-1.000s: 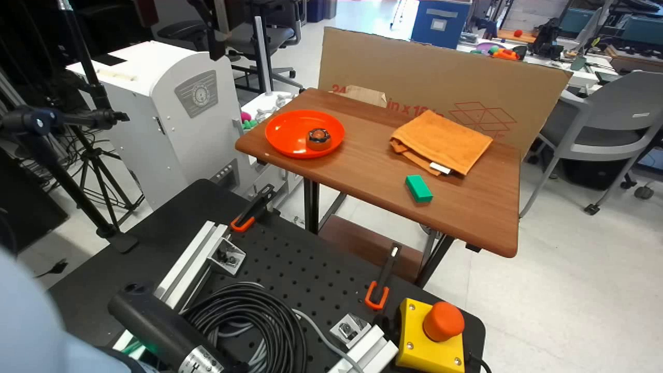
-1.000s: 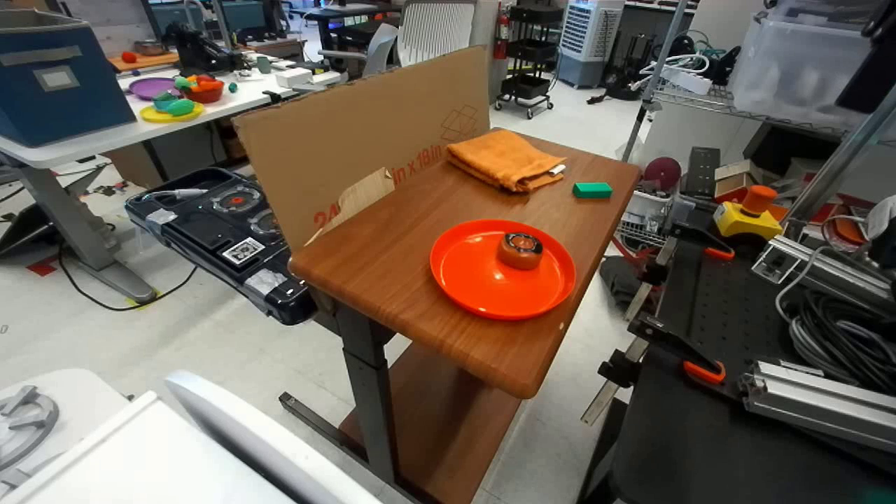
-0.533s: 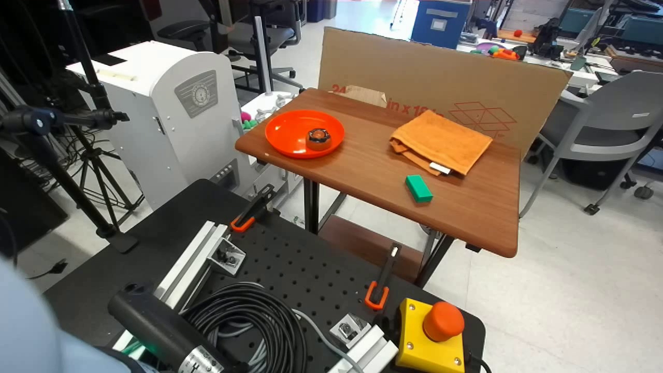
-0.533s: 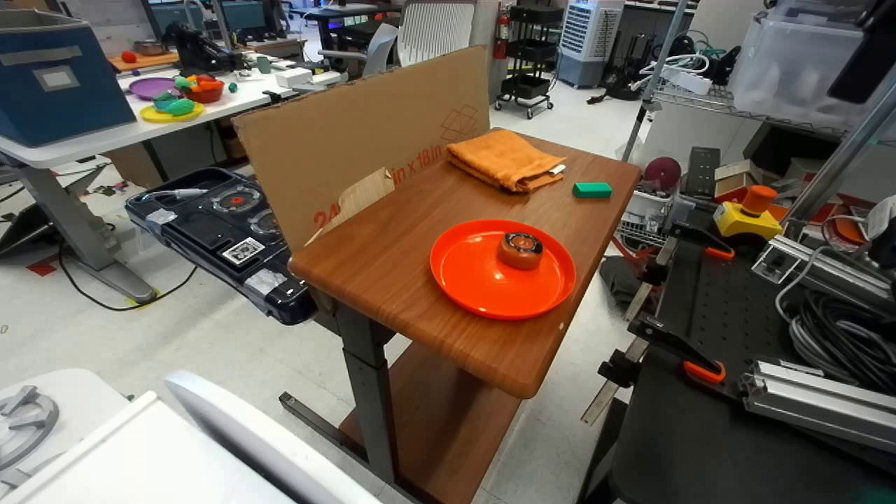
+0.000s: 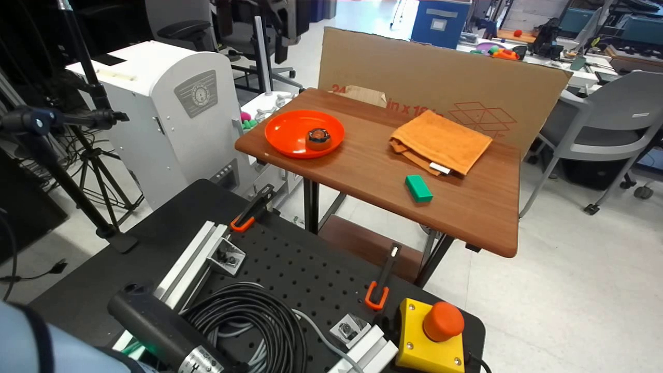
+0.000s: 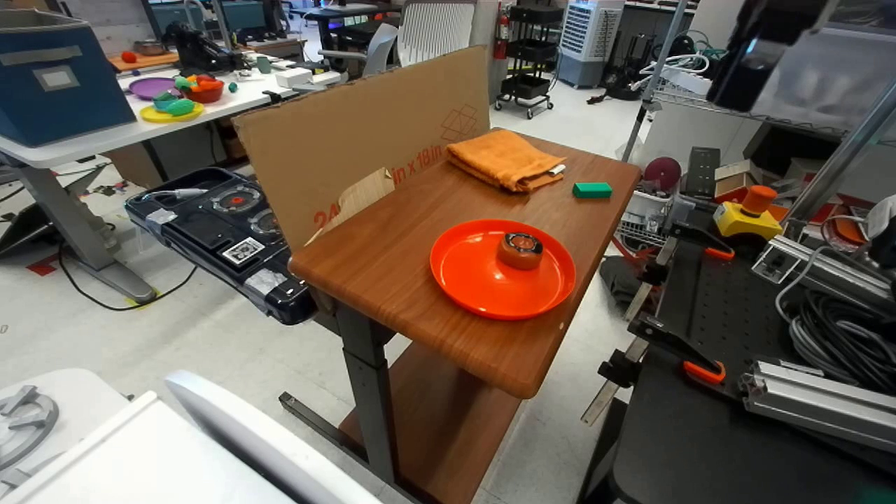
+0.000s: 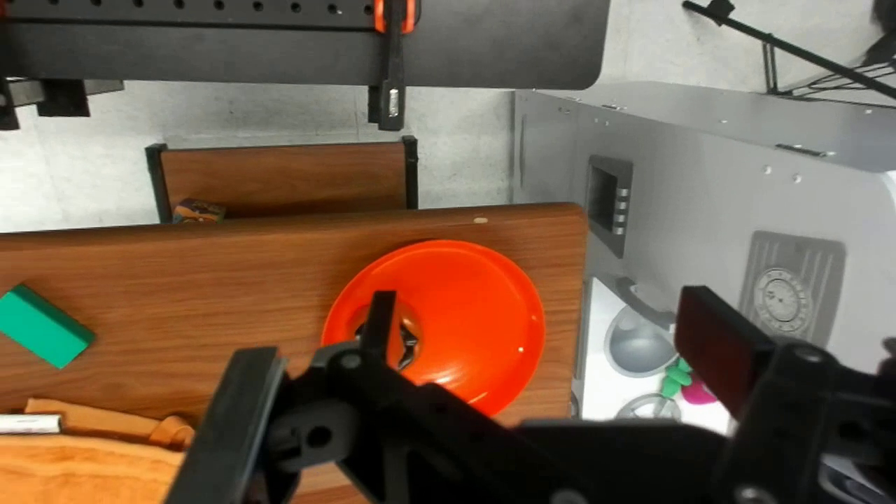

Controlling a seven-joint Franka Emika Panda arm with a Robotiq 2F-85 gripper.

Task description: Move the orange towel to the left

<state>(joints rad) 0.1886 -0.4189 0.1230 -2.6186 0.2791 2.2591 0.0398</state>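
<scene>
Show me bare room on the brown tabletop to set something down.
The tabletop is bare between the plate and orange towel and, in an exterior view, from the green block to the near-right corner. Crowded: the narrow gap between towel and block.

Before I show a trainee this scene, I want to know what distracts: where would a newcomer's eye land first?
Probably on the bright orange-red plate near one end of the wooden table, with a small round object in it. Next, likely, the folded orange towel toward the table's other end, with the green block nearby. At the lower right of an exterior view, the yellow box with its orange button also stands out.
</scene>
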